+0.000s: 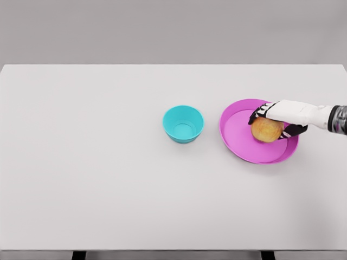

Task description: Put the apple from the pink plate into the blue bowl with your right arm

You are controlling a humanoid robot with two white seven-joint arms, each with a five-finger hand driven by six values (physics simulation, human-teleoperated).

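Gripping the apple (pixel 265 130), right robot hand (pixel 277 118) over pink plate (pixel 238 142).

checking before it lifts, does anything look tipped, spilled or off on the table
Nothing stands out. The blue bowl sits upright and empty, the pink plate lies flat beside it, and the right hand is wrapped around the apple on the plate.

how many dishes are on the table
2. A blue bowl stands near the table's middle, empty. A pink plate lies to its right, apart from it, holding the apple that the right hand is grasping. Nothing seems hidden.
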